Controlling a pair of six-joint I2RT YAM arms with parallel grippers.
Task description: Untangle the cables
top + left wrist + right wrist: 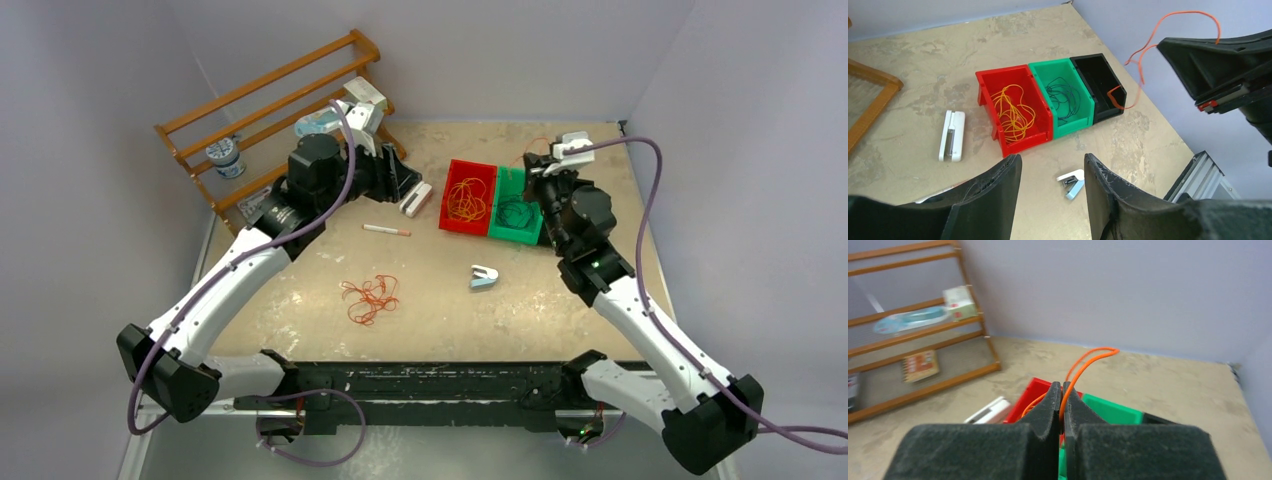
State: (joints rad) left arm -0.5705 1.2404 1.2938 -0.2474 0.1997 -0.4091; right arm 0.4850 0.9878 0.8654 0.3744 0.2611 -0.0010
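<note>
My right gripper [1062, 387] is shut on a thin orange cable [1088, 357] that loops up past its fingertips. In the left wrist view this cable [1143, 55] hangs from the right gripper [1209, 102] in the air. A yellow-orange cable bunch [1013, 112] lies in the red bin [1023, 142], and a dark cable [1065, 97] in the green bin [1075, 125]. A red-orange bunch [370, 297] lies loose on the table. My left gripper [1053, 165] is open and holds nothing, left of the bins [405, 185].
A blue-and-white stapler [483, 277] lies in front of the bins. A white flat device [416, 200] and a pen [386, 230] lie to their left. A wooden rack [270, 110] with small items stands at the back left. The walls are close on both sides.
</note>
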